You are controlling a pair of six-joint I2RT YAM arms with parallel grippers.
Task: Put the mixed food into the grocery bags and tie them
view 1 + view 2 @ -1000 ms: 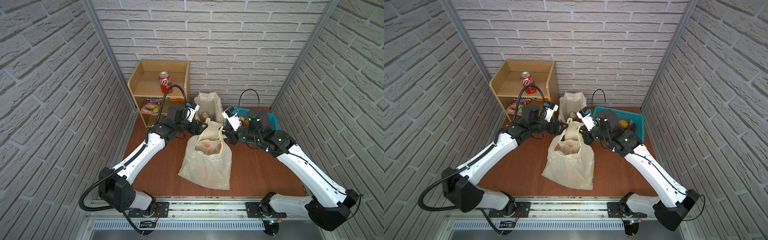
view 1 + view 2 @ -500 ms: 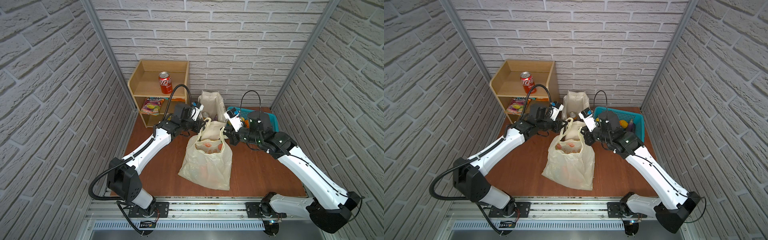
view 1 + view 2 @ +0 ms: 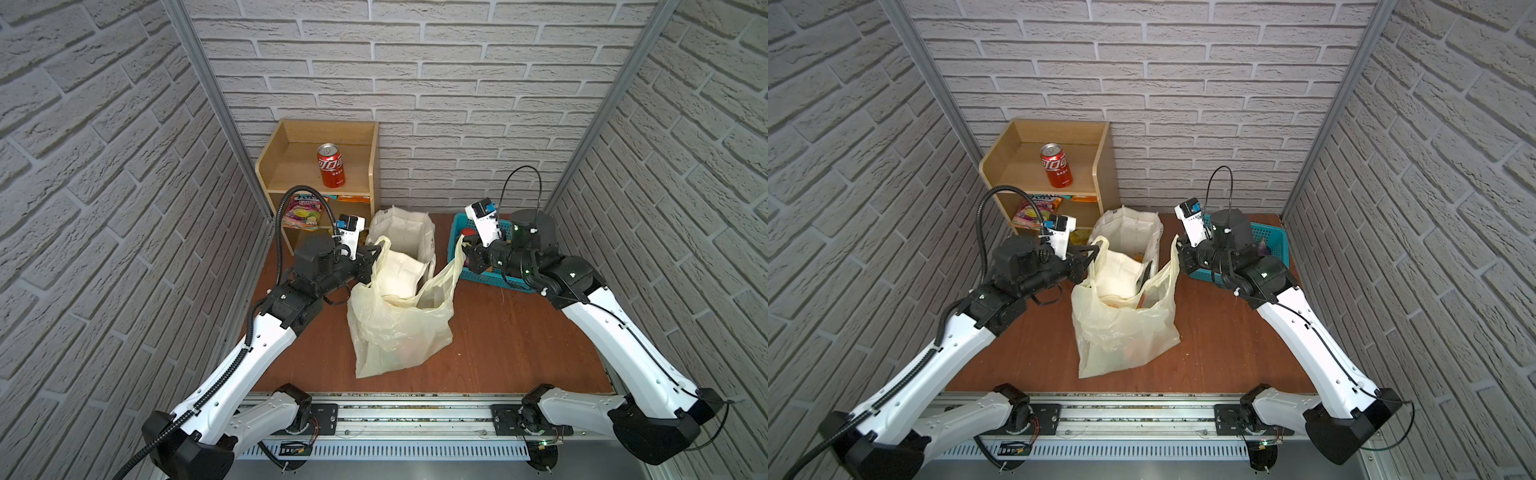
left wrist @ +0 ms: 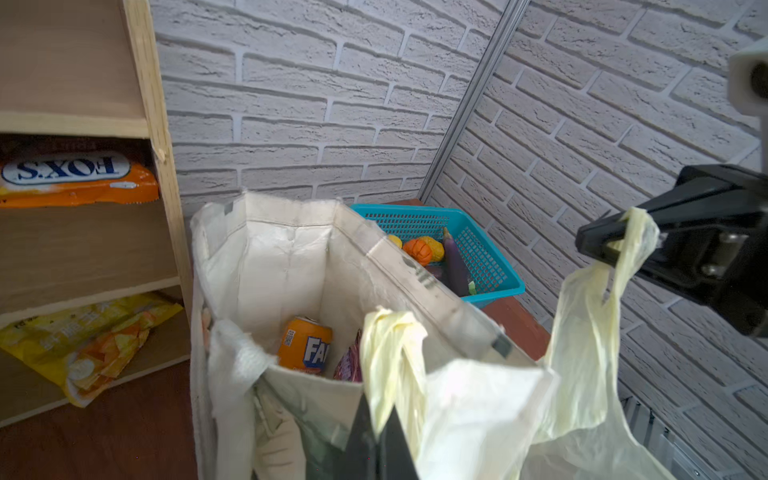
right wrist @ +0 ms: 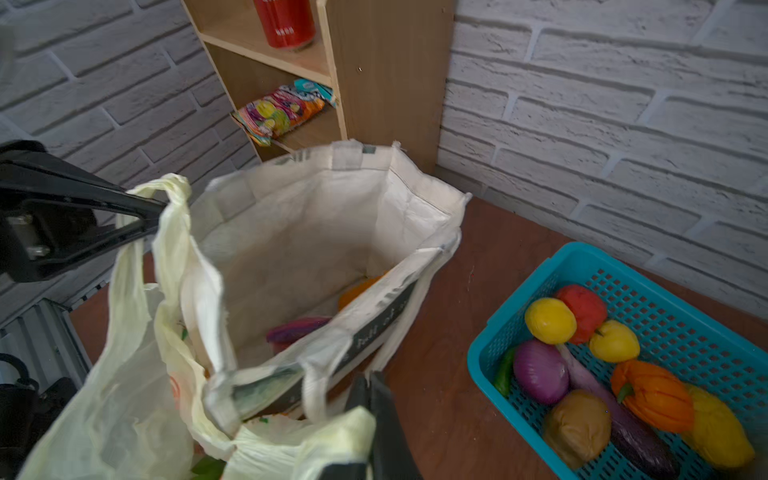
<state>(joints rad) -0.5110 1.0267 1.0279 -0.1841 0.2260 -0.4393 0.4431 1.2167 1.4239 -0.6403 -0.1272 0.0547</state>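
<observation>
The left hand (image 3: 375,250) pinches one handle of the yellow plastic bag (image 3: 399,332), and the right hand (image 3: 466,246) pinches the other handle, so the bag's mouth is pulled wide between them. The plastic bag sits on the brown worktop (image 3: 519,332), just in front of the cream cloth bag (image 3: 409,222). Inside the cloth bag are the orange soda can (image 4: 305,347) and the purple snack packet (image 4: 348,362), down at the bottom.

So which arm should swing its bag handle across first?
Right, probably. Both pinch plastic bag handles; the left gripper holds near the mouth, while the right gripper stretches its handle outward, free to cross.
</observation>
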